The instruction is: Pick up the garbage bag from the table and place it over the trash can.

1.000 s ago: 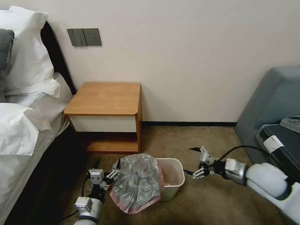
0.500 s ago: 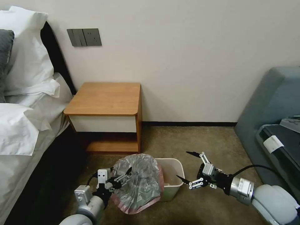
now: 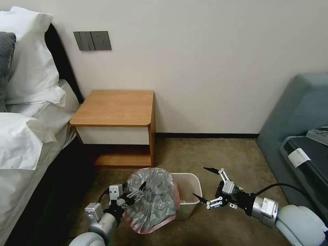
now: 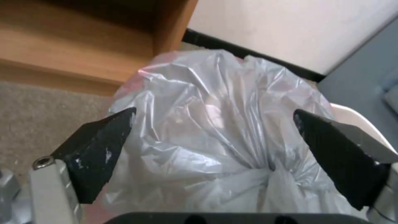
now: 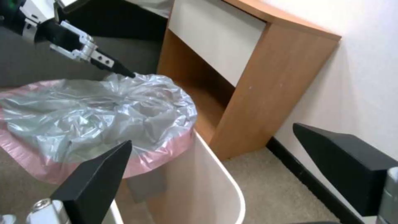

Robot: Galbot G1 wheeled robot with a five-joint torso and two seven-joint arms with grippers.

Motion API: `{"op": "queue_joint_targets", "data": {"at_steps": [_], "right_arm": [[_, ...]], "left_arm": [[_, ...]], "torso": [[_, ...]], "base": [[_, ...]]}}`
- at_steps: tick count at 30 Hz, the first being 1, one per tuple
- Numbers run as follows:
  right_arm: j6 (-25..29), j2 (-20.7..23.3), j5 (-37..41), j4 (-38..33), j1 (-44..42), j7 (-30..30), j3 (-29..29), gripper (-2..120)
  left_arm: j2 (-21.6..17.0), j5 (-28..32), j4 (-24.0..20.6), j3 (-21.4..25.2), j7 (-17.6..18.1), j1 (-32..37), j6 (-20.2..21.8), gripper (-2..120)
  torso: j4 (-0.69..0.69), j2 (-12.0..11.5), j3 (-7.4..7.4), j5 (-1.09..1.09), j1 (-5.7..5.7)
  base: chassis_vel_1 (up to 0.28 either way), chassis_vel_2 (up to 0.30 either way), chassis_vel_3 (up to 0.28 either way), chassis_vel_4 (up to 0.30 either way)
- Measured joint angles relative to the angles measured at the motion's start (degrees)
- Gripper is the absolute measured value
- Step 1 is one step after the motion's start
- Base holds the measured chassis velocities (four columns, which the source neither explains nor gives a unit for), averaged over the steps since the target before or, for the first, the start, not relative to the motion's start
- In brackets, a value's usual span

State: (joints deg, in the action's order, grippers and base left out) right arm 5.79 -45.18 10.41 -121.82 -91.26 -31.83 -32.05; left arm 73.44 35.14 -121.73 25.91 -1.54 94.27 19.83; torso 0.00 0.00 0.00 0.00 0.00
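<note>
The silvery-grey garbage bag (image 3: 152, 200) with its pink rim lies bunched over the left end of the cream trash can (image 3: 189, 196) on the carpet. The can's right end is uncovered. My left gripper (image 3: 135, 192) is open at the bag's left side, and in the left wrist view its fingers (image 4: 99, 149) stand either side of the crinkled bag (image 4: 207, 133). In the right wrist view one of those fingers (image 5: 99, 60) touches the bag (image 5: 91, 118). My right gripper (image 3: 206, 184) is open just right of the can (image 5: 199, 177), holding nothing. The table (image 3: 116, 107) behind has a bare top.
A bed with white pillows (image 3: 24, 136) runs along the left. A grey sofa (image 3: 300, 112) with a dark case stands at the right. Open carpet (image 3: 212, 153) lies between the can and the wall.
My left gripper has moved right, from beside the bag to over its left part. My right arm has risen a little and its gripper has shifted slightly toward the can, still open.
</note>
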Motion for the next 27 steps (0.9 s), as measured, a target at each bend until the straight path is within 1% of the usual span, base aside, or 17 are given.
{"op": "queue_joint_targets", "data": {"at_steps": [3, 4, 7, 8, 11, 14, 16, 18, 19, 20, 22, 23, 24, 25, 27], "right_arm": [[0.0, 0.0, 0.0, 0.1, 0.0, 0.3, 0.0, 100], [0.0, 0.0, 0.0, 0.1, 0.0, 0.3, 0.0, 100], [0.2, -0.3, 0.0, 0.1, -0.2, 0.4, 0.0, 100], [0.2, -0.3, 0.0, 0.1, -0.2, 0.4, 0.0, 100], [0.3, -0.7, 0.0, 0.1, -0.3, 0.5, 0.0, 100], [0.3, -0.7, 0.0, 0.0, -0.3, 0.6, 0.0, 100], [0.3, -0.7, 0.0, 0.0, -0.3, 0.6, 0.0, 100], [0.3, -0.7, 0.0, -0.1, -0.3, 0.6, 0.0, 100], [0.3, -0.7, 0.0, -0.1, -0.3, 0.6, 0.0, 100], [0.3, -0.8, 0.0, -0.1, -0.3, 0.6, 0.0, 100], [0.4, -0.9, 0.0, -0.1, -0.5, 0.6, 0.0, 100], [0.4, -0.9, 0.0, -0.1, -0.5, 0.6, 0.0, 100], [0.5, -0.9, 0.0, -0.1, -0.5, 0.6, -0.1, 100], [0.5, -0.9, 0.0, -0.1, -0.5, 0.6, -0.1, 100], [0.5, -1.1, 0.0, -0.1, -0.5, 0.6, 0.0, 100]], "left_arm": [[0.2, 0.8, 0.1, -0.1, 0.6, -0.4, 1.9, 100], [0.2, 0.8, 0.1, -0.1, 0.6, -0.4, 1.9, 100], [0.5, 5.1, -0.2, -0.3, 1.0, -1.0, 3.8, 100], [0.5, 5.1, -0.2, -0.3, 1.0, -1.0, 3.8, 100], [0.8, 8.8, -0.4, -0.3, 1.0, -1.5, 4.2, 99], [0.9, 10.5, -0.8, -0.3, 1.0, -1.6, 4.4, 99], [0.9, 10.3, -0.8, -0.3, 1.0, -1.6, 4.4, 99], [0.9, 6.3, -0.9, 0.2, 1.2, -1.6, 4.3, 98], [0.9, 6.3, -0.9, 0.2, 1.2, -1.6, 4.3, 98], [0.7, 4.3, -1.1, 0.5, 1.5, -1.6, 4.7, 98], [0.2, -0.3, -2.0, 1.6, 2.2, -1.5, 7.3, 98], [0.2, -0.3, -2.0, 1.6, 2.2, -1.5, 7.3, 98], [0.0, -1.9, -2.4, 2.0, 2.2, -1.5, 8.7, 98], [0.0, -1.9, -2.4, 2.0, 2.2, -1.5, 8.7, 98], [-0.4, -3.6, -3.4, 2.7, 2.0, -1.7, 11.8, 97]], "torso": [[0.0, 0.0, 0.0, 0.0, 0.0], [0.0, 0.0, 0.0, 0.0, 0.0], [0.0, 0.0, 0.0, 0.0, 0.0], [0.0, 0.0, 0.0, 0.0, 0.0], [0.0, 0.0, 0.0, 0.0, 0.0], [0.0, 0.0, 0.0, 0.0, 0.0], [0.0, 0.0, 0.0, 0.0, 0.0], [0.0, 0.0, 0.0, -0.01, 0.0], [0.0, 0.0, 0.0, -0.01, 0.0], [0.0, 0.0, 0.0, -0.01, 0.0], [0.0, 0.0, 0.0, 0.0, 0.0], [0.0, 0.0, 0.0, 0.0, 0.0], [0.0, 0.0, 0.0, -0.01, 0.0], [0.0, 0.0, 0.0, -0.01, 0.0], [0.0, 0.0, 0.0, 0.0, 0.0]], "base": [[0.0, 0.0, 0.0, 0.0], [0.0, 0.0, 0.0, 0.0], [0.0, 0.0, 0.0, 0.0], [0.0, 0.0, 0.0, 0.0], [0.0, 0.0, 0.0, 0.0], [0.0, 0.0, 0.0, 0.0], [0.0, 0.0, 0.0, 0.0], [0.0, 0.0, 0.0, 0.0], [0.0, 0.0, 0.0, 0.0], [0.0, 0.0, 0.0, 0.0], [0.0, 0.0, 0.0, 0.0], [0.0, 0.0, 0.0, 0.0], [0.0, 0.0, 0.0, 0.0], [0.0, 0.0, 0.0, 0.0], [0.0, 0.0, 0.0, 0.0]]}}
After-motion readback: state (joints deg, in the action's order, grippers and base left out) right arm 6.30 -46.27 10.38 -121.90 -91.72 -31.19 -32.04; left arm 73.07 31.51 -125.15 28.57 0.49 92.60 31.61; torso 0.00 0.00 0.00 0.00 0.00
